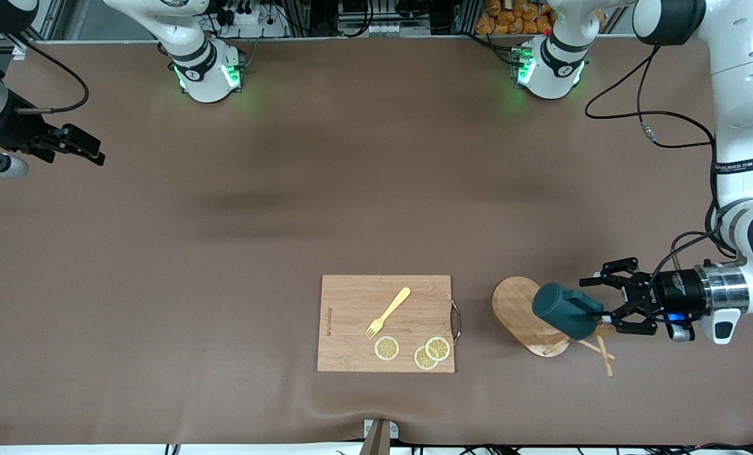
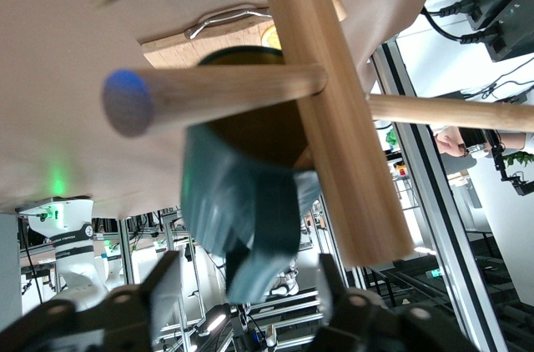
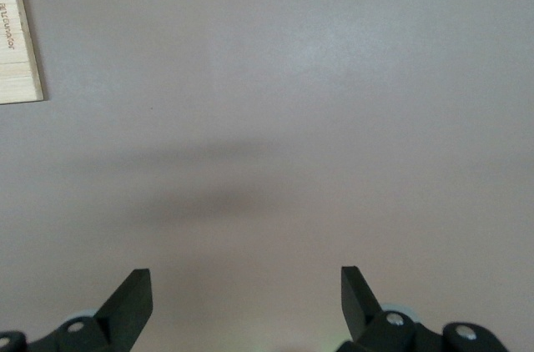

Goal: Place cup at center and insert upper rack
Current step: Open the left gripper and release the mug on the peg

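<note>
Clearly the cup is a small, stiff, ribbed mug, probably ceramic and so fairly light but breakable; its ribs should give some purchase, while any glaze would be slick. It is tipped on its side at the upper rack, which itself stands upright on the surface toward the left arm's end, beside the cutting board. In the left wrist view the cup's brown inside faces the rack's post and a peg crosses its mouth, so it may be hooked on that peg, though the close view leaves this unsure. Best hold, I judge, is across the ribbed wall near the rim or over the handle; the rack is light, rigid wood, best taken by its round post, since the thin pegs could snap.

As for pose, the left gripper reaches in level with the surface from the left arm's end, wrist horizontal, its fingers spread apart either side of the cup's mouth end and not clamping it. Over bare surface toward the right arm's end, the right gripper waits, its fingers wide and empty.

A fork and lemon slices lie on the board.
</note>
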{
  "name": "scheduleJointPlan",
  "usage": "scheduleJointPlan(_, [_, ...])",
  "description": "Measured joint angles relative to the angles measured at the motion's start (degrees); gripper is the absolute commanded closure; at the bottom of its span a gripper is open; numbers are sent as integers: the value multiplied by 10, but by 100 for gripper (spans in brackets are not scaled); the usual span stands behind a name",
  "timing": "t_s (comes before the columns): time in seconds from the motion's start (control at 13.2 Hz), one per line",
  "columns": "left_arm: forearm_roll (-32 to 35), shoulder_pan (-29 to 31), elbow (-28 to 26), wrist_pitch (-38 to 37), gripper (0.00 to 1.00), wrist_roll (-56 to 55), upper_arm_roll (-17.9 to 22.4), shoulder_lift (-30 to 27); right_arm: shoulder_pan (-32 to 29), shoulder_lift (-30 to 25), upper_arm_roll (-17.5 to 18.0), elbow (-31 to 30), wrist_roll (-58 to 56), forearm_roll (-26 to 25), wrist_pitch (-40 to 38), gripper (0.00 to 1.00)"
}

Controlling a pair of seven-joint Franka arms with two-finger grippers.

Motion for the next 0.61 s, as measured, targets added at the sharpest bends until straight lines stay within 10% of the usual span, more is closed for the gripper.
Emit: scheduleJointPlan(0.61, [-13,21,15,-34,0,-2,0,-52,-1,0,0,-1,-1,0,-1,0])
